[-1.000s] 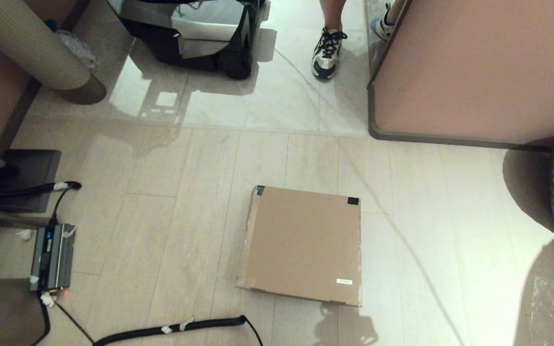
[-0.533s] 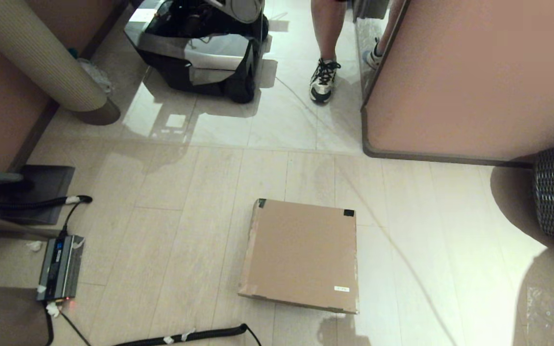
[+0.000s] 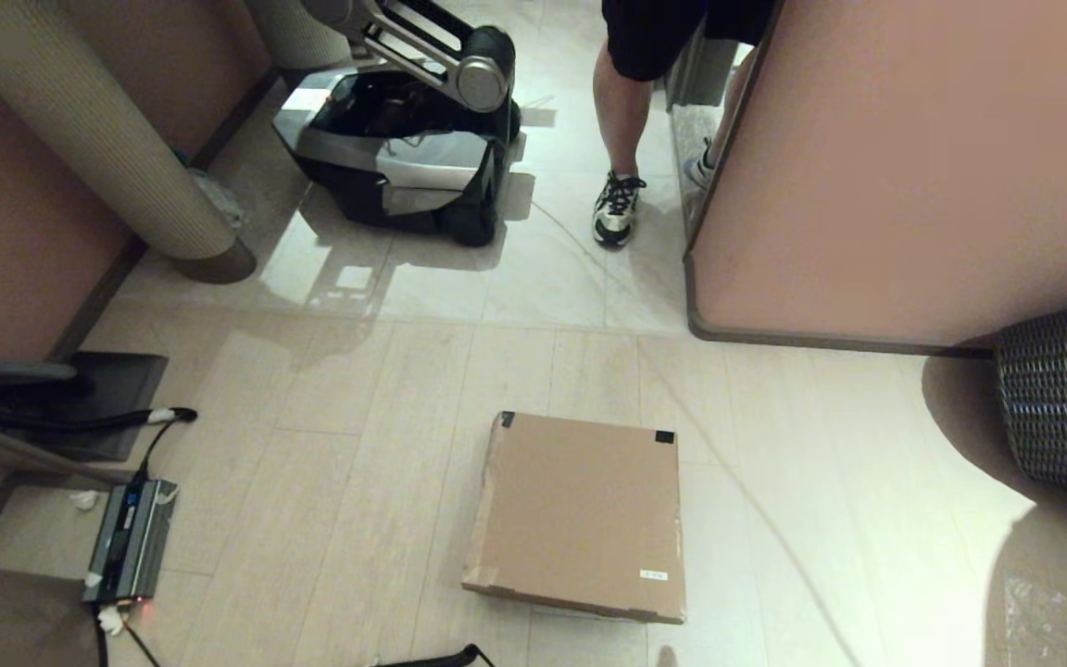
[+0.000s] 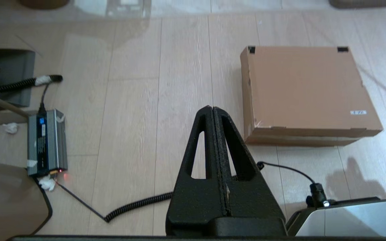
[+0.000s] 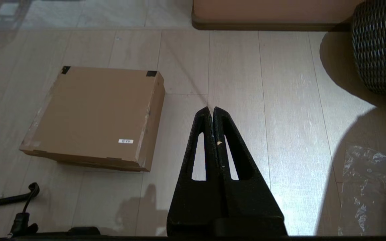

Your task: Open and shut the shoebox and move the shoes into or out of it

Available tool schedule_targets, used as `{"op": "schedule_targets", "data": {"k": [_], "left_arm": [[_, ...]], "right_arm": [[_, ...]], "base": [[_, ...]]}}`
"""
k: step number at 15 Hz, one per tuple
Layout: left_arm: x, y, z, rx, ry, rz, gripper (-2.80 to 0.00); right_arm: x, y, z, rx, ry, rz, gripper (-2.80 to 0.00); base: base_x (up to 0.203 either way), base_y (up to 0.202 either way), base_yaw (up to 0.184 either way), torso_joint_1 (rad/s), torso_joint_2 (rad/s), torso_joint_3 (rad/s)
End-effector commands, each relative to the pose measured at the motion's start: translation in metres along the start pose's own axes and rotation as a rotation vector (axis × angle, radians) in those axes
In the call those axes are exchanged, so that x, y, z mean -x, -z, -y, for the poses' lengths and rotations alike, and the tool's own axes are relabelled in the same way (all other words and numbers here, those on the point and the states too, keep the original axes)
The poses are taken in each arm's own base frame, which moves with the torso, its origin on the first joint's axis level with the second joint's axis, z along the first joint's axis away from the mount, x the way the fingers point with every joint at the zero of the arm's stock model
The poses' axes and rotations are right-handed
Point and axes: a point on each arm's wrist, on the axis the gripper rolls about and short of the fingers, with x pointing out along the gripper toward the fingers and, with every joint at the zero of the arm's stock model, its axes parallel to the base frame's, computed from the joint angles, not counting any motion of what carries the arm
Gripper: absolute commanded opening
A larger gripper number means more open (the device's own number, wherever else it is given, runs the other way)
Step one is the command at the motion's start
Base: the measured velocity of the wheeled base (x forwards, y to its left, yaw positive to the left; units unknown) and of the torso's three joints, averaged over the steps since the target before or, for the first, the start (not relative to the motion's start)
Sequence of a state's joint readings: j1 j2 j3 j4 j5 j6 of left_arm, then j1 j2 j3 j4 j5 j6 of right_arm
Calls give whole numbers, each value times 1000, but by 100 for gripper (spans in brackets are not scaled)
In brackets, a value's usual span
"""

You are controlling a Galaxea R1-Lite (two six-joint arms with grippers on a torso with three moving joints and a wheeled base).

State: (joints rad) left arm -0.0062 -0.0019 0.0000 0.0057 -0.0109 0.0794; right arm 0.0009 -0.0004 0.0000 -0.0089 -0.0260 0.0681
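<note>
Presently both end effectors, left [image 4: 213, 108] and right [image 5: 210, 108], hang closed above the floor [image 3: 376, 519]; the shut shoebox [image 3: 580, 514] looks light and stiff, best lifted at the lid's near edge.

It looks like a furnished indoor room used as a robot test space: pale wood-look floor [image 3: 357, 482] meeting glossy tiles, a ribbed column [image 3: 98, 139] at ten o'clock, a woven basket [image 3: 1066, 398] at three, another wheeled robot [image 3: 404, 139] at eleven, a power unit [image 3: 131, 542] with coiled cable [image 4: 136, 204] at eight.
</note>
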Motion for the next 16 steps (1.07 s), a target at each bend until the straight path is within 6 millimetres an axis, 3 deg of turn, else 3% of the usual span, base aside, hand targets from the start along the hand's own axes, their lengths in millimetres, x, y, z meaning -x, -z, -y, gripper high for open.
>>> {"op": "schedule_targets", "data": {"k": [1, 16], "left_arm": [[0, 0, 0, 4, -2, -1, -280], [0, 0, 0, 6, -2, -1, -280]], "right_arm": [[0, 0, 0, 0, 1, -2, -280], [0, 1, 0, -1, 0, -5, -280]], "base": [[0, 0, 0, 2, 7, 198], [0, 0, 0, 3, 3, 201]]}}
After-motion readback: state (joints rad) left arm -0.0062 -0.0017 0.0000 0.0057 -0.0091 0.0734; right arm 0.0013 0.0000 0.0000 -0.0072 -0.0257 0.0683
